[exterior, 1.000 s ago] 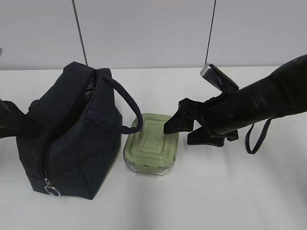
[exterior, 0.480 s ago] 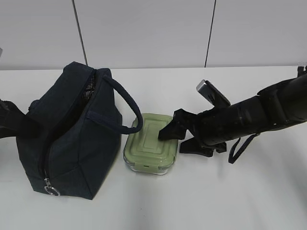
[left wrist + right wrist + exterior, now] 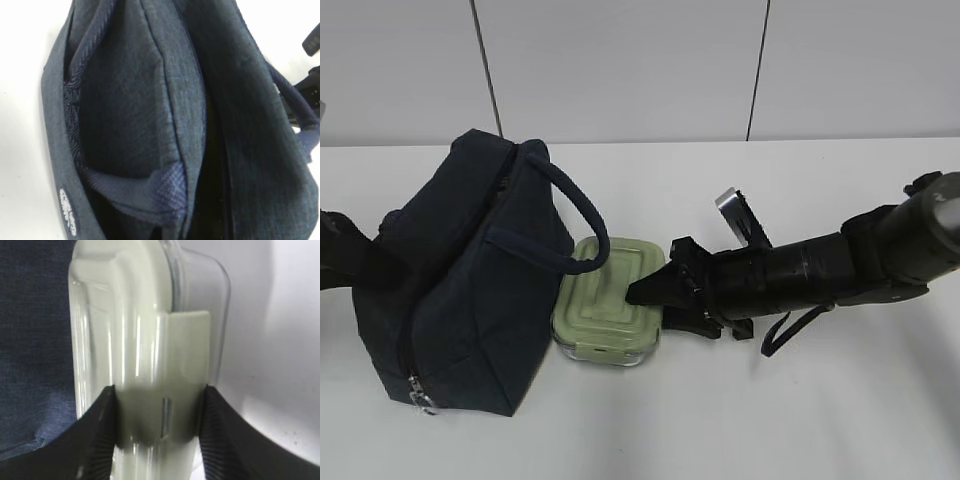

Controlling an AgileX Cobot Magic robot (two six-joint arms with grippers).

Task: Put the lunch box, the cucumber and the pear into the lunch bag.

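The dark navy lunch bag stands at the left with its top open; it fills the left wrist view. The lunch box, clear with a sage-green lid, lies against the bag's right side. My right gripper is at the box's right end. In the right wrist view its two fingers pinch the end of the box. My left arm reaches the bag's left side; its gripper is hidden by fabric. The cucumber and the pear are out of view.
The bag's padded handle loops over the box's left end. A zipper pull hangs at the bag's lower front corner. A cable loop hangs under the right arm. White table, with a grey wall behind.
My right gripper has dropped and moved left onto the lunch box's end. The box has slid left against the bag.
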